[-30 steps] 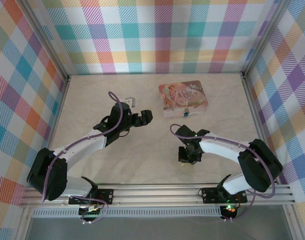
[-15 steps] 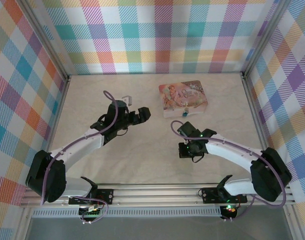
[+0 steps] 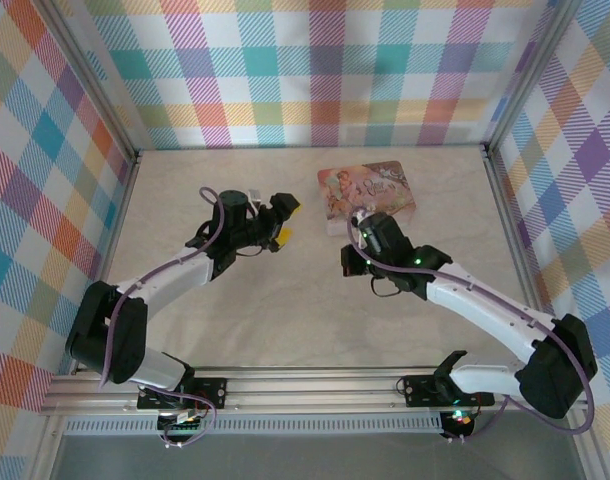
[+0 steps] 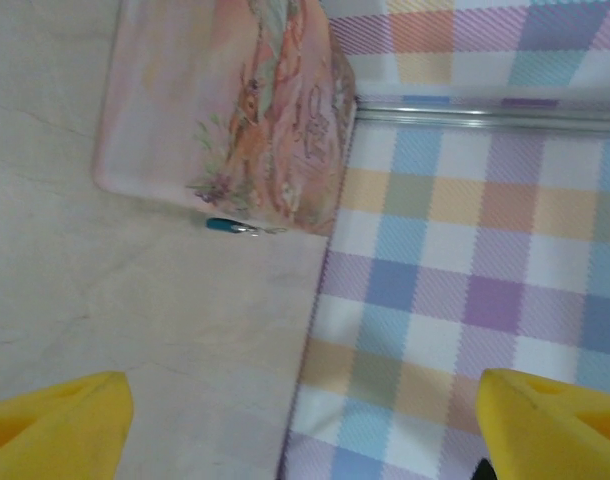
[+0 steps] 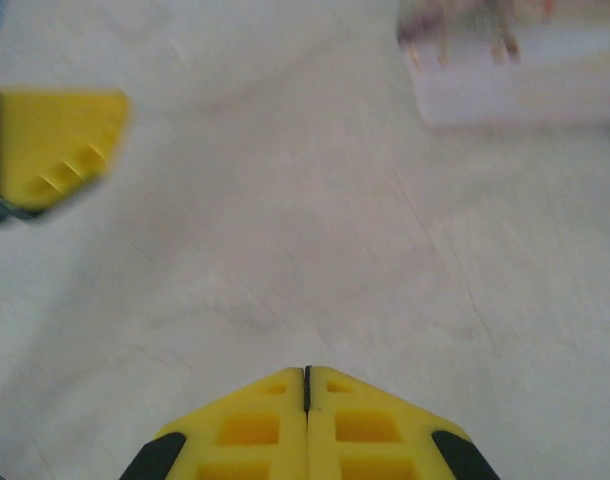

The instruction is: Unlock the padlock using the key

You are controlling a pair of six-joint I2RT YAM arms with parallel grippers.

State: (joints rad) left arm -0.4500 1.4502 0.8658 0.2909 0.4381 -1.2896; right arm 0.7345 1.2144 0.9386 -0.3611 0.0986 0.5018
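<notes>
The padlock, a tiny blue body with a silvery shackle, lies on the table against the near side of the pink tin box. My left gripper is open, its yellow pads far apart with nothing between them. It stands left of the box and faces it. My right gripper is shut, and a thin dark sliver, the key, is pinched between its pad tips. It hovers just in front of the box, above bare table.
Plaid walls close in the table on three sides, and the back wall stands close behind the box. A finger of the left gripper appears at the upper left of the right wrist view. Bare tabletop lies in front of both arms.
The right arm has moved from the front middle of the table up to the tin box, staying shut. The left gripper has turned nearly in place.
</notes>
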